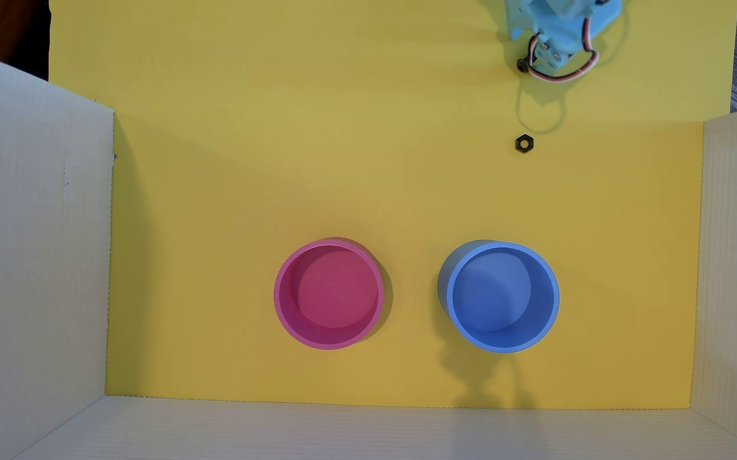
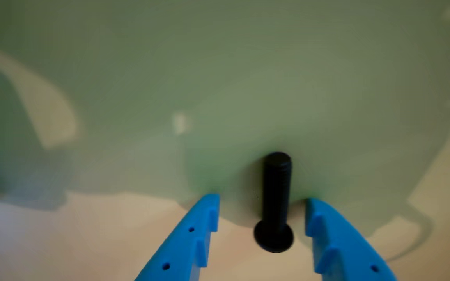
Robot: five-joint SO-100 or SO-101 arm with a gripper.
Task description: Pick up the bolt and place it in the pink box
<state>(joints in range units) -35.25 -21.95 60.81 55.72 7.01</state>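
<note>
From the overhead view, my arm sits at the top right of the frame, and most of the tool is hidden under the wrist body and its looping cable. A small dark bit pokes out at the arm's lower left edge; I take it to be the bolt, though it is too small here to be sure. Just below it in the frame lies a black hex nut, and further down sit the pink box at centre and a blue cup to its right, both empty on the yellow bench.

In the wrist view, the tool is part open, gripping nothing, with the bolt lying on the bench between the two blue fingers, its head toward the bottom of the frame and its shank pointing up-frame. It lies closer to the right finger.

My worry is that offset: as I close, the right finger may touch first and roll or skid the round shank sideways out of the gap. A grip landing on the head alone could let it pivot and drop on the way to the pink box. The blur here hides whether the fingertips are touching the bench.
</note>
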